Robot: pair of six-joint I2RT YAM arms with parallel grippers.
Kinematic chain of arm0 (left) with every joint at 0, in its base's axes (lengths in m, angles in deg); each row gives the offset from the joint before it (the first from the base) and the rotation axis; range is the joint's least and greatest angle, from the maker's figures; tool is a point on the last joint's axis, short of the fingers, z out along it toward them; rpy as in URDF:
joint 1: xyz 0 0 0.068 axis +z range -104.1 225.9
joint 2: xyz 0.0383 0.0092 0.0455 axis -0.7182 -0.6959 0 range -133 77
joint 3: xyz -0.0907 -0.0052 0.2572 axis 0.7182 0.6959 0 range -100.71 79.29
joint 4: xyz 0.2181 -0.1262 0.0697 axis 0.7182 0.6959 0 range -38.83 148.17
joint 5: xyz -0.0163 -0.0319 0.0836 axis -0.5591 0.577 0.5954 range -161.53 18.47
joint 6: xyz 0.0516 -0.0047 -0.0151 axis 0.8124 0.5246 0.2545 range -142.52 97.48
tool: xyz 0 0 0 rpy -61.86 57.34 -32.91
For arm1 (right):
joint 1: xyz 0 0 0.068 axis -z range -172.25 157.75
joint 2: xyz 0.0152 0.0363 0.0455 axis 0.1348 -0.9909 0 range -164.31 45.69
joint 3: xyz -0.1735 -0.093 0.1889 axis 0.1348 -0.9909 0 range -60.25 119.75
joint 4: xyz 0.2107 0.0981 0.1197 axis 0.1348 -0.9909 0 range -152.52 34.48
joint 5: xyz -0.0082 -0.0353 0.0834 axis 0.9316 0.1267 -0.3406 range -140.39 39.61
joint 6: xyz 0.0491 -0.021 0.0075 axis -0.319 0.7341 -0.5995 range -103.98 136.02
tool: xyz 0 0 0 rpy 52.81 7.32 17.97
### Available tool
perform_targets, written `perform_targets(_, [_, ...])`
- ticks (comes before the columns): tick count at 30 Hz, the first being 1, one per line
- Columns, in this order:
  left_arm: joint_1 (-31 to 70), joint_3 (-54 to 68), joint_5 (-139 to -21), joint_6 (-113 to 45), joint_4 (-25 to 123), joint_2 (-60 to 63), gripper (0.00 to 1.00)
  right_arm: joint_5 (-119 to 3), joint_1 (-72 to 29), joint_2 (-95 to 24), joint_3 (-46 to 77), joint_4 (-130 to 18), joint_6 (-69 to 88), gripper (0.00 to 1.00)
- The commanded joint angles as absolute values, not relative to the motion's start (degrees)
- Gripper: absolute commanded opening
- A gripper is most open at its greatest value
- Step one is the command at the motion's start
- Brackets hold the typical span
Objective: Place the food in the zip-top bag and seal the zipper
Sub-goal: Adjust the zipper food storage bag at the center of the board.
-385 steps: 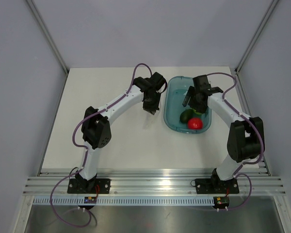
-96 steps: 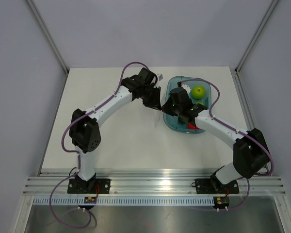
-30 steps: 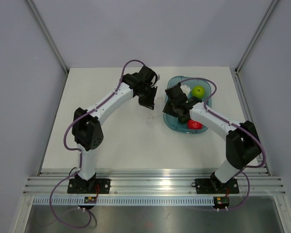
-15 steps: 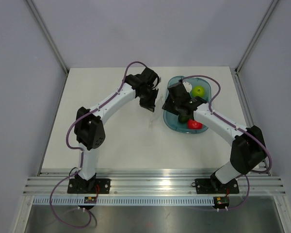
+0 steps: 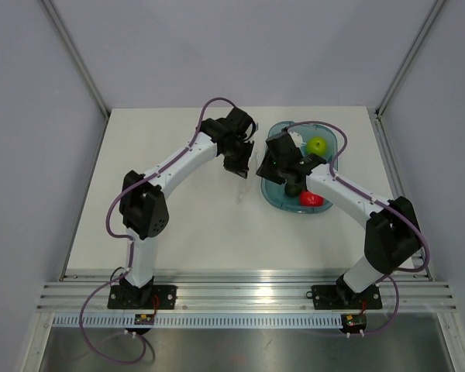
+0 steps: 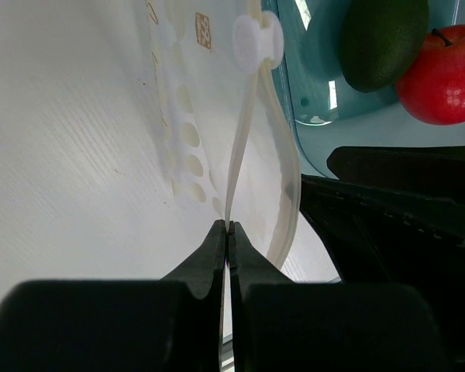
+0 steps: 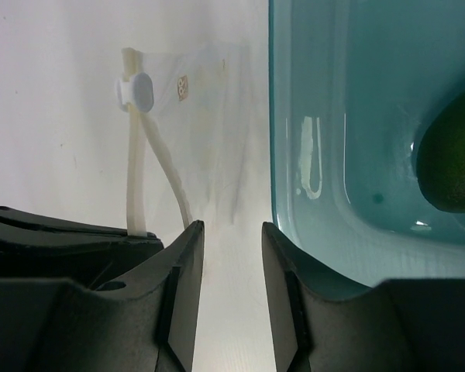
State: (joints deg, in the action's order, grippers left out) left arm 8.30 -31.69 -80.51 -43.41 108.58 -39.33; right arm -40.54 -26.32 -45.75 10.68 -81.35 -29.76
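The clear zip-top bag [image 6: 187, 116] hangs from my left gripper [image 6: 227, 226], which is shut on one lip of its zipper [image 6: 240, 132]. The other lip [image 6: 288, 178] bows away, so the mouth stands open. The bag's white slider [image 6: 256, 37] is at the far end. My right gripper [image 7: 229, 232] is open and empty between the bag's mouth [image 7: 167, 174] and the teal tray [image 7: 333, 116]. Its left fingertip [image 7: 189, 232] is next to the loose lip. The dark green food [image 7: 453, 155] lies in the tray, also seen in the left wrist view [image 6: 381, 43].
The teal tray [image 5: 273, 198] sits right of centre and also holds a lime-green apple [image 5: 317, 145] and a red apple [image 5: 311, 199]. The red apple [image 6: 447, 66] lies beside the food. Both grippers [image 5: 240, 164] [image 5: 275, 167] are close together at the tray's left rim.
My right gripper has shifted a little left, off the tray towards the bag's mouth. My left gripper still holds the bag's lip in about the same place.
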Motion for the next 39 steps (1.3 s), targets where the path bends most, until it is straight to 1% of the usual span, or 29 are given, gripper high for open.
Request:
perform_targets(1, [8.1, -33.6, -79.8, -42.8, 108.1, -39.4, 0.0, -41.4, -26.6, -43.0, 10.8, -77.3, -28.7, 0.43])
perform_targets(7, [8.1, -33.4, -79.4, -42.7, 108.1, -39.1, 0.0, -40.5, -27.5, -41.7, 10.8, -76.9, -28.4, 0.45])
perform_targets(11, [8.1, -33.2, -79.6, -42.6, 108.0, -38.6, 0.0, -40.8, -27.5, -44.8, 12.4, -77.1, -27.7, 0.45])
perform_targets(14, [8.1, -32.9, -79.7, -42.5, 108.0, -38.0, 0.0, -41.2, -27.4, -47.8, 14.7, -77.0, -26.8, 0.42])
perform_targets(17, [8.3, -32.8, -80.1, -42.6, 108.0, -37.4, 0.0, -40.8, -27.5, -50.2, 16.1, -77.8, -26.1, 0.2])
perform_targets(18, [8.5, -32.5, -80.1, -42.7, 108.0, -36.9, 0.0, -40.7, -27.5, -50.5, 16.0, -77.8, -26.0, 0.0])
perform_targets(22, [11.4, -31.9, -81.2, -43.5, 106.4, -35.4, 0.0, -43.3, -27.6, -47.7, 11.9, -74.7, -26.0, 0.0])
perform_targets(24, [12.1, -33.5, -81.3, -43.8, 106.4, -35.3, 0.0, -43.4, -28.0, -46.9, 10.2, -74.5, -26.4, 0.0])
perform_targets(27, [12.9, -35.8, -82.3, -44.1, 106.2, -35.5, 0.0, -43.5, -28.7, -46.0, 9.6, -74.9, -26.5, 0.0])
perform_targets(34, [14.0, -36.2, -83.6, -46.7, 102.3, -34.1, 0.0, -46.2, -29.6, -45.9, 8.6, -75.2, -25.7, 0.0])
perform_targets(39, [15.1, -36.5, -86.2, -49.4, 99.5, -35.7, 0.0, -47.7, -30.5, -45.9, 8.4, -74.9, -25.0, 0.0])
